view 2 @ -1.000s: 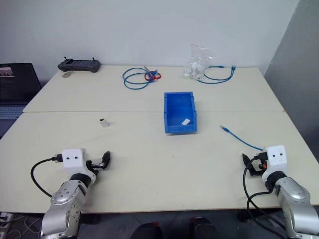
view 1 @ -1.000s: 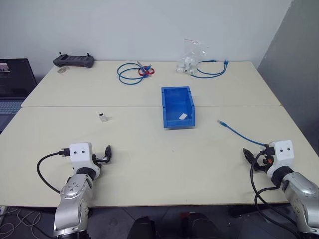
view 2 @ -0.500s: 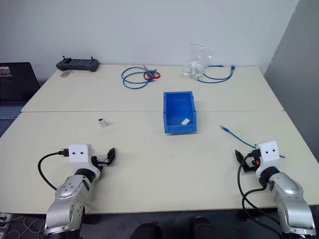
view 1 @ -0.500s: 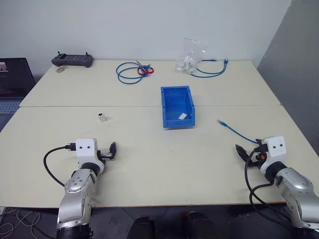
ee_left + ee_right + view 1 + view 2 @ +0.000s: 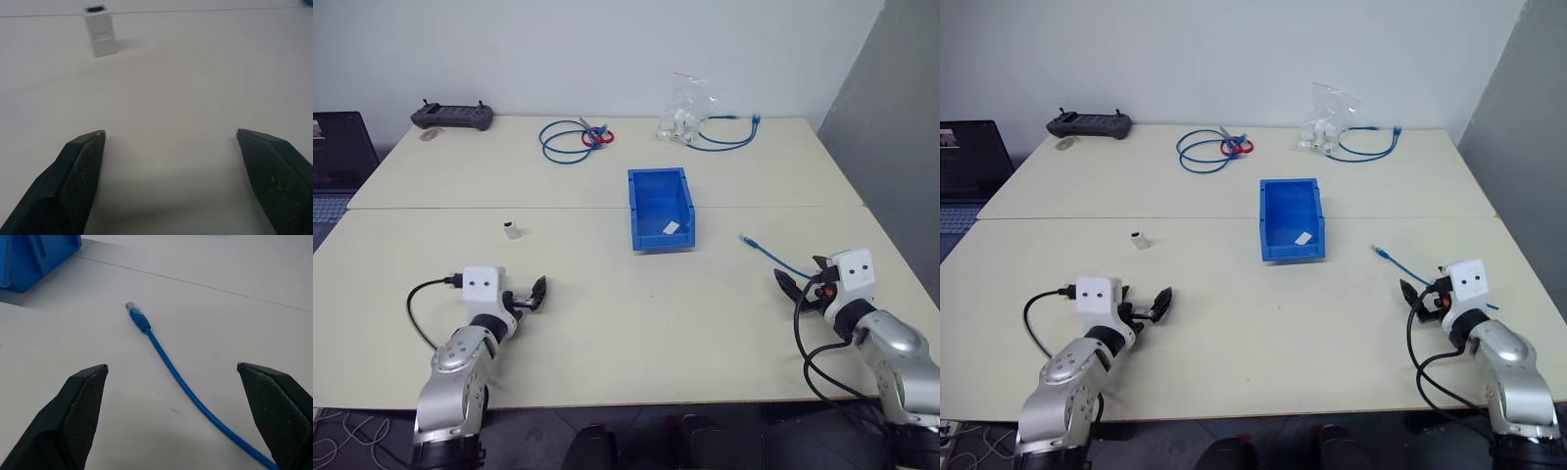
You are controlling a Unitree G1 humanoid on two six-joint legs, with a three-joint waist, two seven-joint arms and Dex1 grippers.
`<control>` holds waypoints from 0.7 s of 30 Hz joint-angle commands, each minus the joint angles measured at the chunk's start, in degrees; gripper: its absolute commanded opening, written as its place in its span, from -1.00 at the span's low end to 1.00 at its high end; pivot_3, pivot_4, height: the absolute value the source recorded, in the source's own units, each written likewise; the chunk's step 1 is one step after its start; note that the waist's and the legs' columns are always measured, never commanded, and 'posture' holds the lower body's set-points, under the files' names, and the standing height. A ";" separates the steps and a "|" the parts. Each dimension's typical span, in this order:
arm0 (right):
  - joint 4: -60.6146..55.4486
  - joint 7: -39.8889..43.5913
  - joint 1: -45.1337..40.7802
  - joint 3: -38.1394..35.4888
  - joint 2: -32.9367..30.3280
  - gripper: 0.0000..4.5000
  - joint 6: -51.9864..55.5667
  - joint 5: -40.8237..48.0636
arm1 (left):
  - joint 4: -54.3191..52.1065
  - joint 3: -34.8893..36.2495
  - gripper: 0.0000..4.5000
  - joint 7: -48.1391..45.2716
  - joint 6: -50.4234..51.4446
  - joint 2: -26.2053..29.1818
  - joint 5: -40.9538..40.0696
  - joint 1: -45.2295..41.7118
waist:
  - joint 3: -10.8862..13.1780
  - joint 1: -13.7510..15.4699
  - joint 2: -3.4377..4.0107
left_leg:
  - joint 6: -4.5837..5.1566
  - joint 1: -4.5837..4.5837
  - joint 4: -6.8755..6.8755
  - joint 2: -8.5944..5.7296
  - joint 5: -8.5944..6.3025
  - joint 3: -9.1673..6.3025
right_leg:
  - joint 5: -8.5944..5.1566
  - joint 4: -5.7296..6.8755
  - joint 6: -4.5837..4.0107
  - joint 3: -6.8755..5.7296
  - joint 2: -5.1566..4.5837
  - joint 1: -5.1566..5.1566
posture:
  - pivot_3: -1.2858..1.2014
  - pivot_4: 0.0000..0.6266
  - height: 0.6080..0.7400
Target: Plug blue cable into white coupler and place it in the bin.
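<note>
Both grippers wide open, empty, low over pale table [image 5: 607,323]. Left gripper [image 5: 534,294], lower left, aimed at tiny white boxy plastic coupler [image 5: 513,230] above it. Right gripper [image 5: 795,286], lower right, astride thin light-blue cable [image 5: 161,352] w/ clear plug, prob. for pickup. Bright-blue rectangular plastic bin [image 5: 662,209] at centre, awaiting joined pair.

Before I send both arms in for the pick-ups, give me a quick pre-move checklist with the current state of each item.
1. left gripper open with nothing between its fingers: ok.
2. right gripper open with nothing between its fingers: ok.
3. white coupler standing free on the table, ahead of the left gripper, not yet touched: ok.
4. blue cable lying flat, its plug end pointing toward the bin and running between the right fingers' line: ok.
5. Cable plugged into the coupler: not ok, they lie far apart.
6. Bin free to receive: cannot tell; a small white scrap lies inside.
</note>
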 commanded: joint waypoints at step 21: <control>55.69 33.05 -33.57 15.02 -9.73 0.92 -12.30 -8.24 | 9.12 -28.18 1.00 -36.16 -8.87 0.75 2.63 -27.47 | 0.29 -0.58 0.24 | 0.09 -0.08 0.04 -0.39 -0.05 -0.09 | 0.17 -0.03 -0.25 0.15 -0.27 0.00 | 0.03 -0.52 1.00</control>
